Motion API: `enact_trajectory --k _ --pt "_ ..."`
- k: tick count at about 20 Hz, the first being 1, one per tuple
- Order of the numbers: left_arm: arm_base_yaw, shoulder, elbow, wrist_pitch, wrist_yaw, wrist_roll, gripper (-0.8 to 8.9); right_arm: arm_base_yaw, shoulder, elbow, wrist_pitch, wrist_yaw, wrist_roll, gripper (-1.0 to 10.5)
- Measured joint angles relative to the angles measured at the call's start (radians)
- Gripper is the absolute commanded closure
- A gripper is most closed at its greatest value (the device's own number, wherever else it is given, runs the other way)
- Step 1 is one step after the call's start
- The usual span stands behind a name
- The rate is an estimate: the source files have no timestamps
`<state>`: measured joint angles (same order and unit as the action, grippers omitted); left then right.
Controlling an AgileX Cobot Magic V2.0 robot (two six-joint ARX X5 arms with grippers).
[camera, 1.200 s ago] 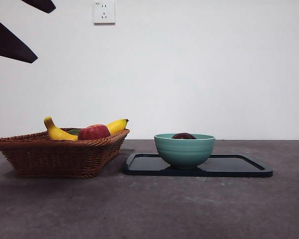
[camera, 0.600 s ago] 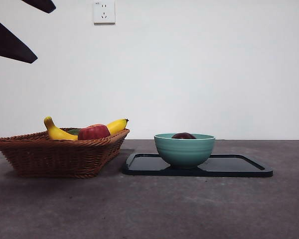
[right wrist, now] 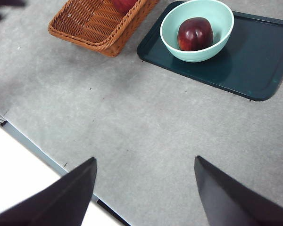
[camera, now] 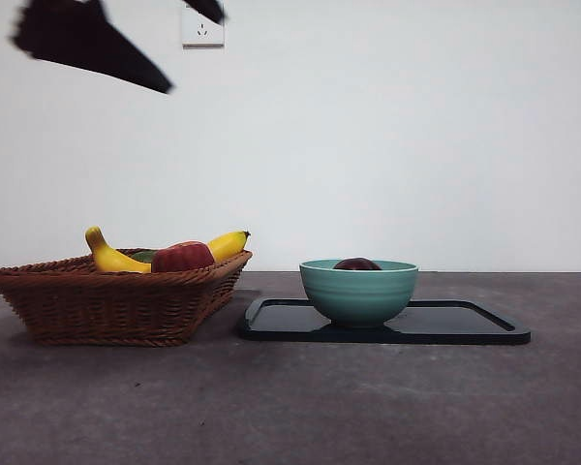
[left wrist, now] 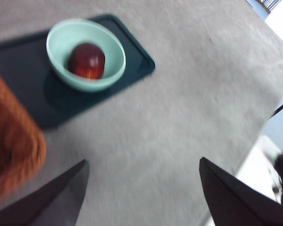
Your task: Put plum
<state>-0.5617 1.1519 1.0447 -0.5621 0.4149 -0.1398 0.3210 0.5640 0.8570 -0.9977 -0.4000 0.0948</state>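
The plum (camera: 356,263) is dark maroon and lies in a pale green bowl (camera: 358,293) on a dark tray (camera: 465,325). It also shows in the left wrist view (left wrist: 86,60) and in the right wrist view (right wrist: 195,34). My left gripper (left wrist: 144,188) is open and empty, high above the table, with the bowl (left wrist: 111,44) off to one side. It shows blurred at the front view's top left (camera: 196,53). My right gripper (right wrist: 144,188) is open and empty, high over the table's near edge, far from the bowl (right wrist: 217,47).
A wicker basket (camera: 116,300) stands left of the tray, holding bananas (camera: 111,257) and a red apple (camera: 182,257). The basket (right wrist: 101,21) and the tray (right wrist: 254,61) also show in the right wrist view. A wall socket (camera: 201,34) is on the back wall.
The dark arm at the front view's top left has swung to the right and is now blurred. The plum, bowl, tray and basket have not moved.
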Motion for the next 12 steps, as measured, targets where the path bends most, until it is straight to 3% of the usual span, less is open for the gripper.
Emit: enact_trajectory --k 12 --pt "-0.056 0.607 0.531 0.017 -0.154 0.103 4.42 0.000 0.000 0.000 -0.001 0.000 0.000 6.1"
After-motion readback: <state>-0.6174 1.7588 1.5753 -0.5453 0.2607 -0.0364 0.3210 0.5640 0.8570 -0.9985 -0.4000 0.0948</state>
